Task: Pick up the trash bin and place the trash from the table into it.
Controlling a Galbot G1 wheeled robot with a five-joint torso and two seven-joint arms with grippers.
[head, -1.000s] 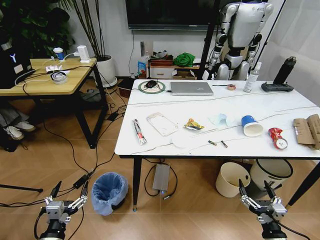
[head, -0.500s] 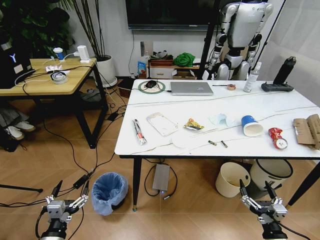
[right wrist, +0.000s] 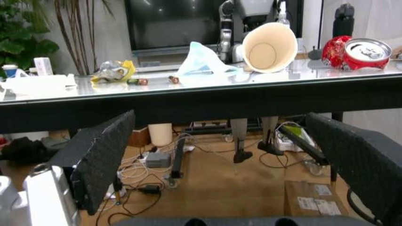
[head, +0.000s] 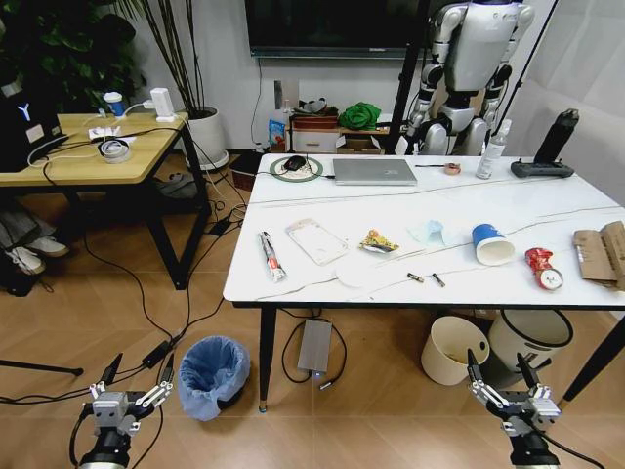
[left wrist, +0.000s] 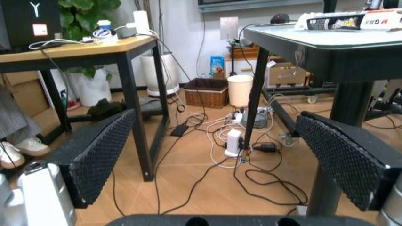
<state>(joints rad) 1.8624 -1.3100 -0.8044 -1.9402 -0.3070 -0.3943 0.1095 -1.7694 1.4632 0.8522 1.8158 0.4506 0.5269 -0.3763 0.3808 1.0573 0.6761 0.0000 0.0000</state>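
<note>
The table [head: 508,210] is seen just as it was a second ago, its trash untouched: a paper cup [head: 491,246], a crushed can [head: 543,271], a tissue [head: 427,233] and a wrapper [head: 271,257]. The trash bin [head: 213,376] is left on the floor by the table leg, unlifted. Almost no motion is shown; the left gripper [head: 130,382] has stayed still beside the bin, fingers spread and empty. The right gripper [head: 500,371] is held low, also splayed and empty. The task is judged barely begun.
</note>
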